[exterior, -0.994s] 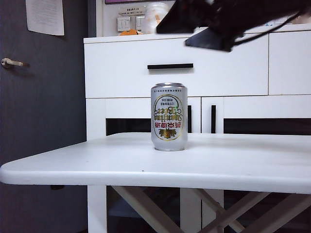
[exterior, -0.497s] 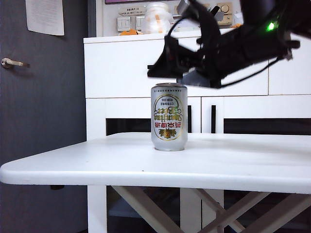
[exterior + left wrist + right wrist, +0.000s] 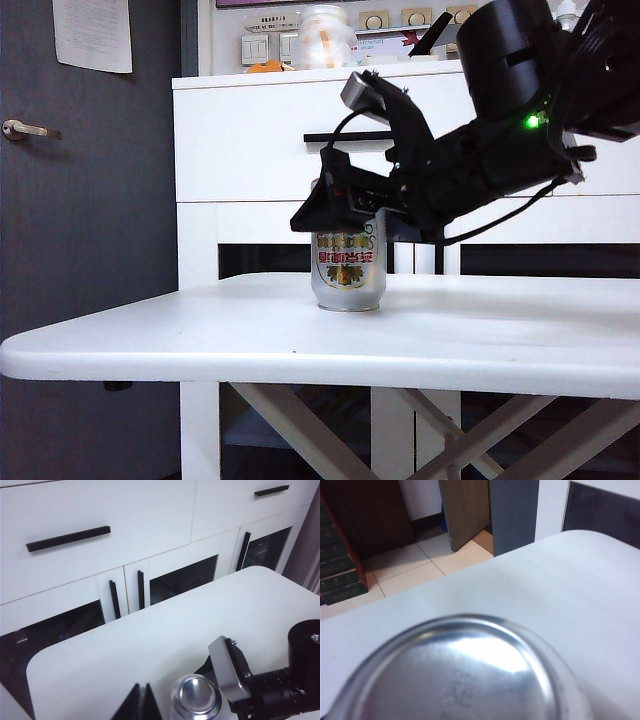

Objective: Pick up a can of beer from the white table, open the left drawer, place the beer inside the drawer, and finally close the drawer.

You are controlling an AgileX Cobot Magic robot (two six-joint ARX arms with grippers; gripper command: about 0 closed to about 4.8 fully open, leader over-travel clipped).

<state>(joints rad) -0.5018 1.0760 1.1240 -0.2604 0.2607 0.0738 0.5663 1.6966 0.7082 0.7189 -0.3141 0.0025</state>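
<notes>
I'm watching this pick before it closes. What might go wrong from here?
The right gripper, open, sits low around the can's top; a shallow grip could slip or tip it. The can stands free on the table, so a bump could knock it over. The left gripper, shut, waits close by and could collide.

One can of beer (image 3: pixel 348 270) stands on the one white tabletop (image 3: pixel 300 335). Two claws are about: the right claw (image 3: pixel 335 212) spread wide at the can's top, and the left claw (image 3: pixel 142 706) shut. The cabinet shows two drawers, the left drawer (image 3: pixel 250 150) and another drawer (image 3: pixel 597 130).
</notes>
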